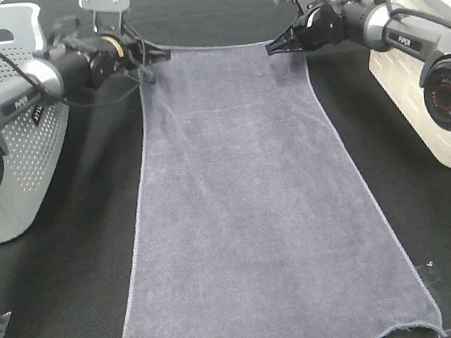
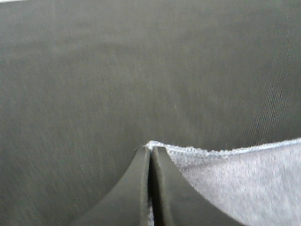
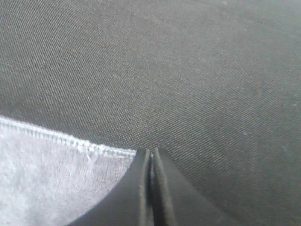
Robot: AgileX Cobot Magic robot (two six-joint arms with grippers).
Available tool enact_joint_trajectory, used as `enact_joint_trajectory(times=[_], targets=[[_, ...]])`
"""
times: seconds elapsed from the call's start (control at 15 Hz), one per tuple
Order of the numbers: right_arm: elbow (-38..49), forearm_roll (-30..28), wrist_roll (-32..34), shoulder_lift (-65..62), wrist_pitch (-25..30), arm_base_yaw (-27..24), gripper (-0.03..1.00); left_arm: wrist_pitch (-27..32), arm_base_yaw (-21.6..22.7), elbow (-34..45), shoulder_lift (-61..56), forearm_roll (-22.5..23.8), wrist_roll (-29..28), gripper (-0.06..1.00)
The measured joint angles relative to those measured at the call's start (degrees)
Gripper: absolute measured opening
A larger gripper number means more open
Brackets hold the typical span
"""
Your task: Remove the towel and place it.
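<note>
Grey perforated basket [image 1: 30, 168] left, white bin [image 1: 417, 79] right, black tabletop [image 1: 61, 289].

fuzzy matt terry towel [image 1: 253, 206] with stitched hems on matt black woven tablecloth [image 1: 70, 296].

The towel [image 1: 266, 213] near corners seem just inside the exterior view's bottom edge

Towel [image 1: 253, 206] far end held up off table [image 1: 62, 296] – baskets [image 1: 22, 132] either side.
</note>
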Motion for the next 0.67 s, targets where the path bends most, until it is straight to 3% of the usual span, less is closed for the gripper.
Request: enact_joint_trajectory(times=[0.13, 0.2, 0.27, 0.47, 0.53, 0.67], targets=[[0.0, 0.0, 0.0, 0.69, -0.92, -0.11, 0.14, 0.29, 0.0, 0.0, 0.86, 0.17, 0.0, 0.02], [0.0, 0.0, 0.0, 0.69, -0.92, -0.11, 0.14, 0.29, 0.0, 0.0, 0.86, 0.17, 0.0, 0.02], [0.0, 0.0, 0.0, 0.74, -0.97, -0.11, 0.22, 0.29, 0.0, 0.0, 0.86, 0.23, 0.0, 0.07], [0.0, 0.17, 0.0, 0.74, -1.49, -0.11, 0.54, 0.23, 0.0, 0.0, 0.86, 0.17, 0.0, 0.42], [0.0, 0.17, 0.0, 0.74, -1.49, -0.11, 0.61, 0.23, 0.0, 0.0, 0.86, 0.17, 0.0, 0.51], [0.0, 0.23, 0.0, 0.74, -1.49, -0.11, 0.7, 0.23, 0.0, 0.0, 0.86, 0.17, 0.0, 0.57]])
